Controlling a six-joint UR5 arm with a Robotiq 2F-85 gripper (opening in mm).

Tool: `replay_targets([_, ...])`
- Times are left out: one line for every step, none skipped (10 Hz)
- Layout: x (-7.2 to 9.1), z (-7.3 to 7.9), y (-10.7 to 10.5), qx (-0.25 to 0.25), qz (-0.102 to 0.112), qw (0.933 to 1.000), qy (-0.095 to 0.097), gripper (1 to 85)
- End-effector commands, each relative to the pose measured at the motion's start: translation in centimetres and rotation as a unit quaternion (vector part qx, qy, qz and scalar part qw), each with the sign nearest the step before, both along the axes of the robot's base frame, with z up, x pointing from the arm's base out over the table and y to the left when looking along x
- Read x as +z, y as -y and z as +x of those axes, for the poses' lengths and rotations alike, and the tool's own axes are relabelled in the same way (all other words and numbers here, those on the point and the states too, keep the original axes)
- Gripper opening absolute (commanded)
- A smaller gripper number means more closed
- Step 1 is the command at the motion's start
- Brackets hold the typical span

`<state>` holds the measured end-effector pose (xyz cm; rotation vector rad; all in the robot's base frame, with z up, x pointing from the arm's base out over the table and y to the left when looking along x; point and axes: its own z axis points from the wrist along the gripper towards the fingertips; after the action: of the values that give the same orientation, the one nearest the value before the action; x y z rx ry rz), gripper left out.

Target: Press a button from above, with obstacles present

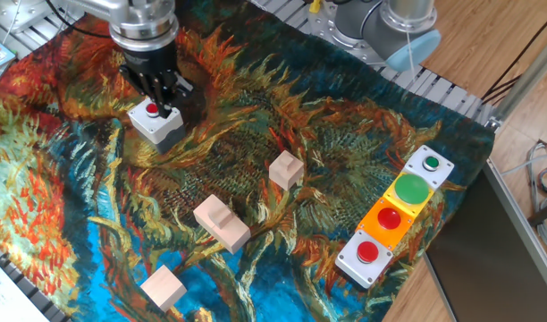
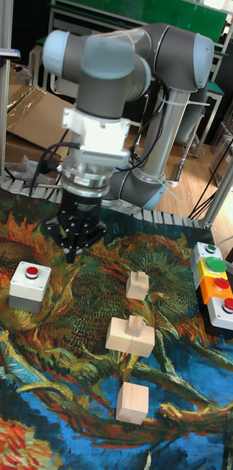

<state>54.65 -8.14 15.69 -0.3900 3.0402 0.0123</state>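
The button [image 1: 152,110] is a small red disc on a light-grey box [image 1: 159,124] at the cloth's far left; in the tall fixed view the button [image 2: 32,272] shows at the left. My gripper [image 1: 163,101] hangs just behind and to the right of the button, above the cloth, its dark fingertips drawn together to a point. From the tall fixed view the gripper [image 2: 73,252] is right of the box and apart from it. Three pale wooden obstacles lie on the cloth: a small block [image 1: 286,169], a bigger stubbed block [image 1: 222,223] and a near block [image 1: 163,287].
A joined row of button boxes [image 1: 395,217] with green and red buttons sits at the cloth's right edge. The arm's base [image 1: 390,27] stands at the back right. A metal rail [image 1: 452,94] borders the far edge. The painted cloth [image 1: 345,143] covers the table.
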Motion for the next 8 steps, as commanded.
replay_targets([-2.4, -0.2, 2.1, 0.014, 0.000, 0.9999, -0.002, 5.7])
replay_targets([-2.4, -0.1, 2.1, 0.015, 0.000, 0.9999, -0.001, 6.0])
replay_targets([-2.3, 0.2, 1.2, 0.006, 0.019, 0.9998, 0.006, 7.7])
replay_targets([-2.3, 0.1, 1.7, -0.002, 0.011, 0.9999, 0.003, 8.0])
replay_targets([-2.4, 0.0, 3.0, -0.004, -0.015, 0.9999, 0.002, 6.3])
replay_targets([-2.4, 0.1, 3.3, -0.008, -0.020, 0.9998, 0.003, 3.3])
replay_targets([-2.5, 0.3, 3.4, -0.005, -0.020, 0.9998, 0.006, 4.3])
replay_targets([-2.7, 0.4, 3.6, -0.005, -0.020, 0.9998, 0.005, 5.0])
